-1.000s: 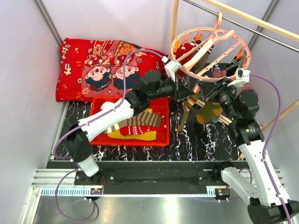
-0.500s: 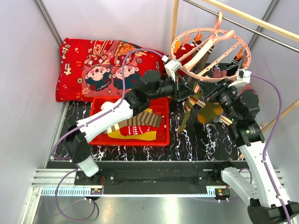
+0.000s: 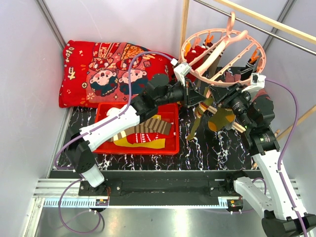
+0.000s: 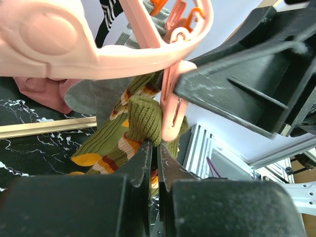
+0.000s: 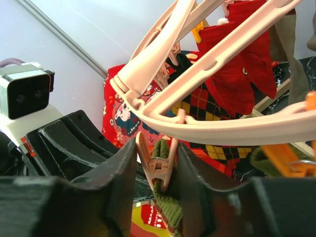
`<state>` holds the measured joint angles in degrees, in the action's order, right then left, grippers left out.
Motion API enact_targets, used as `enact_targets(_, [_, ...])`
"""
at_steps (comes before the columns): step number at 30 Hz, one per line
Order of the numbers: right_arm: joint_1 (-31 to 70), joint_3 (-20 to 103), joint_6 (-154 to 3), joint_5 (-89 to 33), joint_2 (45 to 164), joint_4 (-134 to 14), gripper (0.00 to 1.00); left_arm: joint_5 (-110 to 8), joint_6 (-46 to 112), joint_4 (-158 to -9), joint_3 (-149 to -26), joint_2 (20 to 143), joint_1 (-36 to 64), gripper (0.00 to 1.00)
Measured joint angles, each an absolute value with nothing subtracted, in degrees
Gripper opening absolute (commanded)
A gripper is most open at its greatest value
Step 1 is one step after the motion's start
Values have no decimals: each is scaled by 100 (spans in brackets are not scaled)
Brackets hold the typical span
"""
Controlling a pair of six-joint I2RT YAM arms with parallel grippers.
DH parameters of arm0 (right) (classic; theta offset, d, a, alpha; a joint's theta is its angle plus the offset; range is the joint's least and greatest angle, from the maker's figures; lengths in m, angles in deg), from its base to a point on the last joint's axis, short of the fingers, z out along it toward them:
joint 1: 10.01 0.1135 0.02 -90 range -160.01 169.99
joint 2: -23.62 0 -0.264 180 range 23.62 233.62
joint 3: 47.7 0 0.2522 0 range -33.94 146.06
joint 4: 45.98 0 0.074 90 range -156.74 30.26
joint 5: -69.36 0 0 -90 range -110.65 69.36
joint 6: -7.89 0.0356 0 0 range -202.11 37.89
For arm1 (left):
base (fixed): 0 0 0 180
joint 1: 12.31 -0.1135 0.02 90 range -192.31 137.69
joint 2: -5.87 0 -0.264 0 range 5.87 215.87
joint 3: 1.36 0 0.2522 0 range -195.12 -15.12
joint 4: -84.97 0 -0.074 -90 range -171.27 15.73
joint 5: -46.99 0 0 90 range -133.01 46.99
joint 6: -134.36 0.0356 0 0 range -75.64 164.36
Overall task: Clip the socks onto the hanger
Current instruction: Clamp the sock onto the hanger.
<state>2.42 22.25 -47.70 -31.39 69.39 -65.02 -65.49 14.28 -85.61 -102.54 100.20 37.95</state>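
The pale-pink ring hanger (image 3: 215, 52) hangs at the back right, with red (image 5: 237, 64) and argyle (image 5: 197, 108) socks clipped on it. An olive-brown striped sock (image 3: 196, 122) dangles under its near rim. In the left wrist view my left gripper (image 4: 154, 145) is shut on this sock's cuff (image 4: 143, 116), just under a pink clip (image 4: 170, 111). In the right wrist view my right gripper (image 5: 155, 148) stands open round that clip (image 5: 160, 170), its fingers against the spread handles. The clip's lower end bites the sock (image 5: 170, 202). Both grippers (image 3: 197, 98) (image 3: 216, 101) meet under the ring.
A red tray (image 3: 170, 148) with striped and yellow socks (image 3: 143, 133) sits on the marbled table under my left arm. The red cartoon-print cushion (image 3: 108, 69) lies at the back left. Wooden rack poles (image 3: 184, 19) and metal bars stand behind and to the right of the hanger.
Both grippers stay at the same clip under the ring. The hanger and the dangling sock have shifted only slightly.
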Motion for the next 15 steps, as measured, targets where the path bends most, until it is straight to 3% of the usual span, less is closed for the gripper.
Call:
enact_targets(2, [242,2225,-4777,-3152,6942,-6484,55,-6551,1428,-8561,-10254,10017,3795,0])
enact_targets(7, [242,2225,-4796,-3185,6944,-6430,66,-6554,1428,-8563,-10254,10017,3800,4])
enact_targets(11, [242,2225,-4820,-3220,6898,-6425,72,-6551,1434,-8561,-10254,10017,3798,23])
enact_targets(12, [242,2225,-4840,-3226,6867,-6425,72,-6549,1441,-8561,-10254,10017,3798,34])
enact_targets(14, [242,2225,-4897,-3233,6800,-6430,75,-6545,1460,-8561,-10254,10017,3793,42])
enact_targets(15, [242,2225,-4951,-3233,6743,-6436,76,-6534,1450,-8565,-10254,10017,3778,53])
